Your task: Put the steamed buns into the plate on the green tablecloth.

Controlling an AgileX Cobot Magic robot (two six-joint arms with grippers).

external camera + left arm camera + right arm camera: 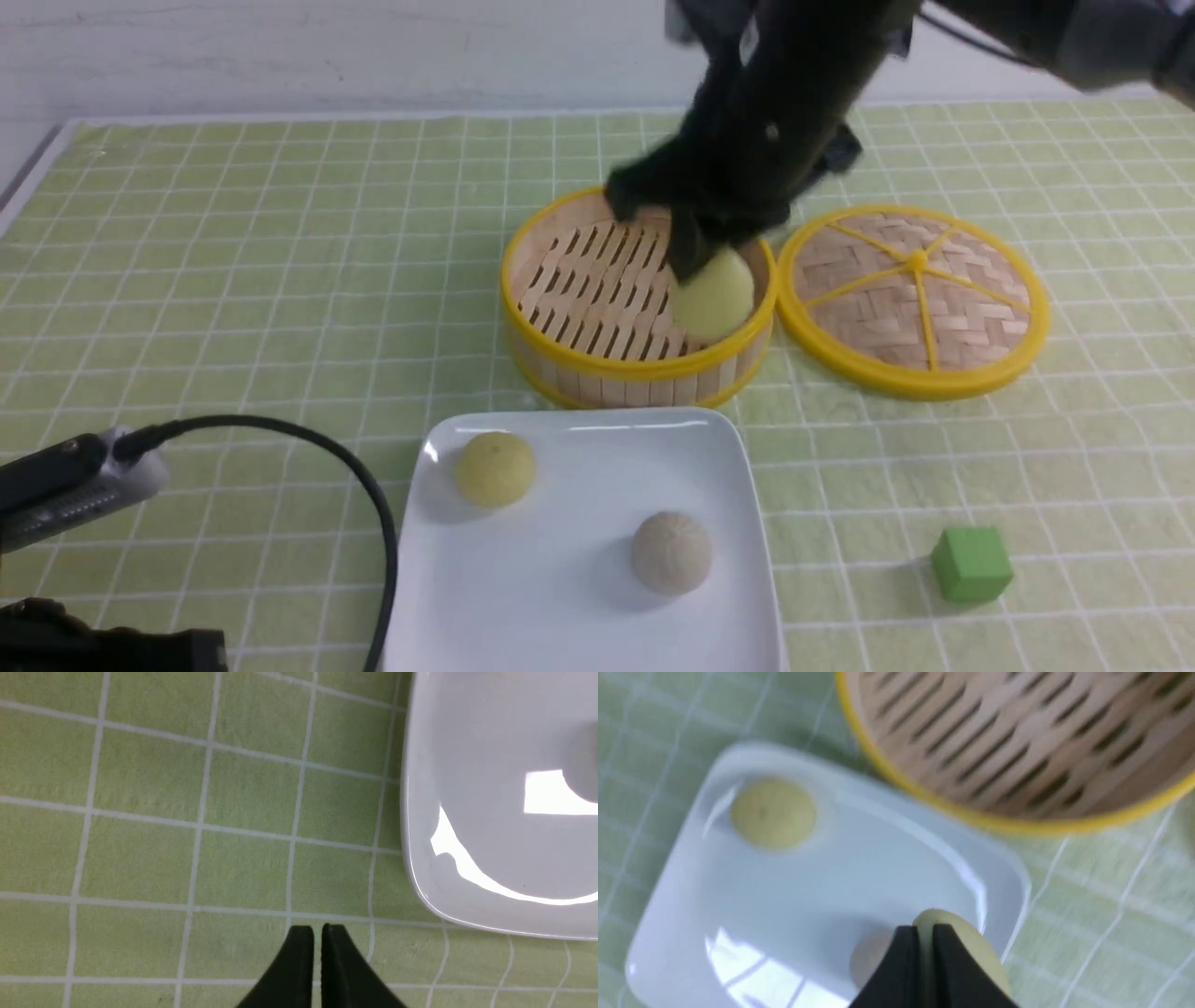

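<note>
The green tablecloth [233, 280] covers the whole table. Near the front edge sits the plate [579, 616], white and square. The round steamer basket [635, 371] is just behind it, and the woven lid [920, 299] lies flat to the basket's right.

The right arm [794, 93] slants down steeply from the upper right, blurred. The right gripper [693, 266] is over the basket's near right side, its jaws pinched almost together on a third steamed bun [717, 297], pale yellow, hanging at the tips.

On the plate a yellow bun [495, 469] sits near the back left corner and a grey-beige bun [670, 553] nearer the middle, well apart. A green cube [971, 564] stands on the cloth to the right of the plate.

The left gripper [317, 933] hangs low over bare cloth beside the plate, its tips nearly touching and gripping nothing.
</note>
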